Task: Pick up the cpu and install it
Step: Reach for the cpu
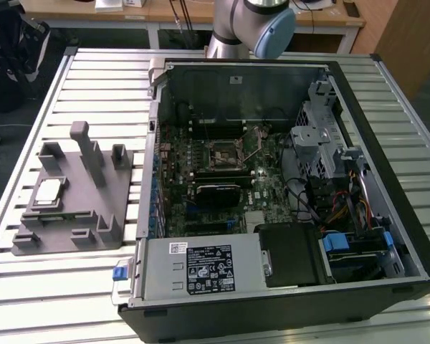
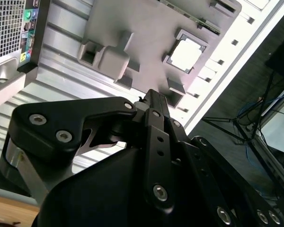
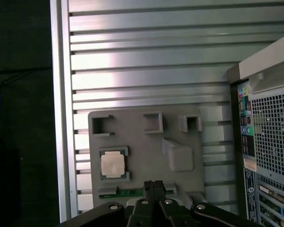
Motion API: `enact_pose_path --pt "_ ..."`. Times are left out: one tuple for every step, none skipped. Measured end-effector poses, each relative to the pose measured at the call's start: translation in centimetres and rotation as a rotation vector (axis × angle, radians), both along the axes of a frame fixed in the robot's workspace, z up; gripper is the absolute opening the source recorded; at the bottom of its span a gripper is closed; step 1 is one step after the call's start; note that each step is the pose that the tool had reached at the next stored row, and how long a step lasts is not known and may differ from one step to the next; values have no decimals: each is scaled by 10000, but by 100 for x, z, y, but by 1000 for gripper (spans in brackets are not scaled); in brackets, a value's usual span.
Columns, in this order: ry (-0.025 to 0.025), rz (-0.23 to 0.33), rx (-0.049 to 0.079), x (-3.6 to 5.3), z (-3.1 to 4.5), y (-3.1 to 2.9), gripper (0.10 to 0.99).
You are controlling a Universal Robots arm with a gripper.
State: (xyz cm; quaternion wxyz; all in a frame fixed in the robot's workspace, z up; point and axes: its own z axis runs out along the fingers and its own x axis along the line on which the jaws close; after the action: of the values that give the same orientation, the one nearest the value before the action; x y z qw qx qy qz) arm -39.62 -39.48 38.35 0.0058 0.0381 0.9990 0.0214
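The cpu (image 1: 49,190) is a small square chip with a pale silver top. It lies flat in a recess on the grey plastic tray (image 1: 86,222), at the exterior view's left. In both wrist views the cpu (image 3: 112,164) (image 2: 187,53) sits on the tray (image 3: 142,137) (image 2: 146,28) well below my gripper. My gripper (image 3: 154,184) (image 2: 151,94) hangs high over the tray's edge, off to one side of the chip. Its two black fingers are pressed together with nothing between them.
An open computer case (image 1: 387,158) lies on the slatted metal table (image 1: 93,86), with the motherboard socket (image 1: 218,152) near its middle. Upright blocks (image 1: 82,143) rise from the tray. A green circuit board strip (image 3: 128,193) lies beside the cpu. The arm's base (image 1: 233,29) stands behind the case.
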Motion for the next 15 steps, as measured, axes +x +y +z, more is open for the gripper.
enact_pose_path --pt "3 1 0 -22 -1 0 106" --pt "4 0 0 -48 -2 0 106" --pt "7 1 0 -72 -3 0 106" --pt "9 1 0 -96 -4 0 106" --pt "11 1 0 -119 -5 0 106" --pt "13 1 0 -142 -6 0 106" --pt "16 1 0 -162 -7 0 106" --pt "20 2 0 -184 -8 0 106" --pt "23 2 0 -205 -9 -1 106" --pt "25 2 0 -226 -11 0 106" --pt "28 1 0 -249 -11 0 106" --pt "31 1 -1 -270 -12 0 106" --pt "34 1 0 -290 -14 0 106" --pt "38 1 0 -309 -15 0 106" --pt "42 1 0 -329 -16 0 106"
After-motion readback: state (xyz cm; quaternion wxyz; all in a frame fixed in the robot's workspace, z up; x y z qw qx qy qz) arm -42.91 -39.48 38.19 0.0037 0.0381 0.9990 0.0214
